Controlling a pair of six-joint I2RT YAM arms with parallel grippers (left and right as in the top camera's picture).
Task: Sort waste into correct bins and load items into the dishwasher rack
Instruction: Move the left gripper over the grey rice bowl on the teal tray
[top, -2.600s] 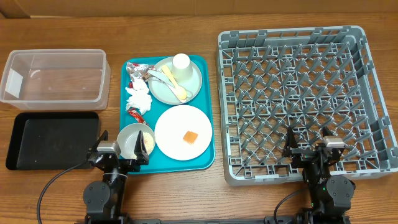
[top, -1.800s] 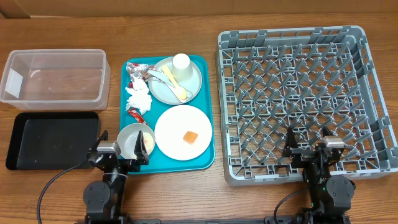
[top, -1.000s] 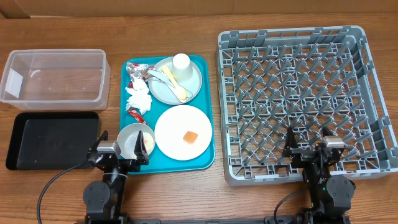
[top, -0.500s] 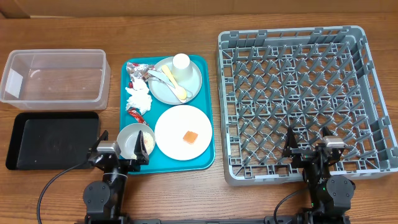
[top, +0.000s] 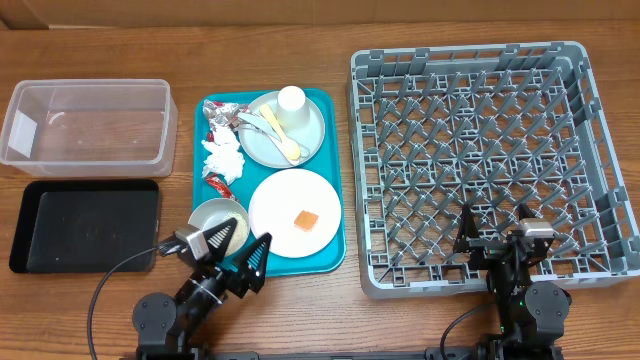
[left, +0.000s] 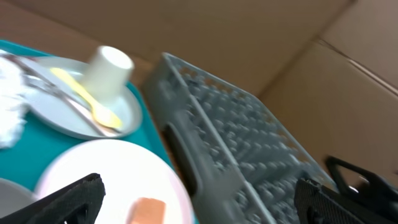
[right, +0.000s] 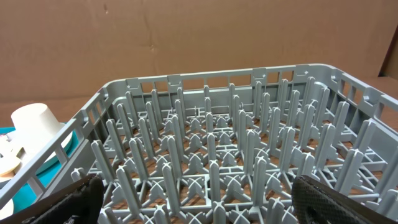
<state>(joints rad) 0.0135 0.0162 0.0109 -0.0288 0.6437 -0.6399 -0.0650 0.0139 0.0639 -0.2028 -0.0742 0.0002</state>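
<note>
Left gripper (top: 235, 252) is gaping wide with nothing in it, lower centre-left, just beside the white bowl (top: 212, 214) on the teal tray (top: 332, 112). Right gripper (top: 493, 235) is equally wide and empty at the dishwasher rack (top: 460, 55), lower right. I'd straddle the bowl's rim squarely and lift level so nothing spills.

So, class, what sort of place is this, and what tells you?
Probably a robot test bench staged as a canteen dish-return station: a grey dishwasher rack, a teal tray of used plates, and a plain cardboard backdrop behind the wooden table.
</note>
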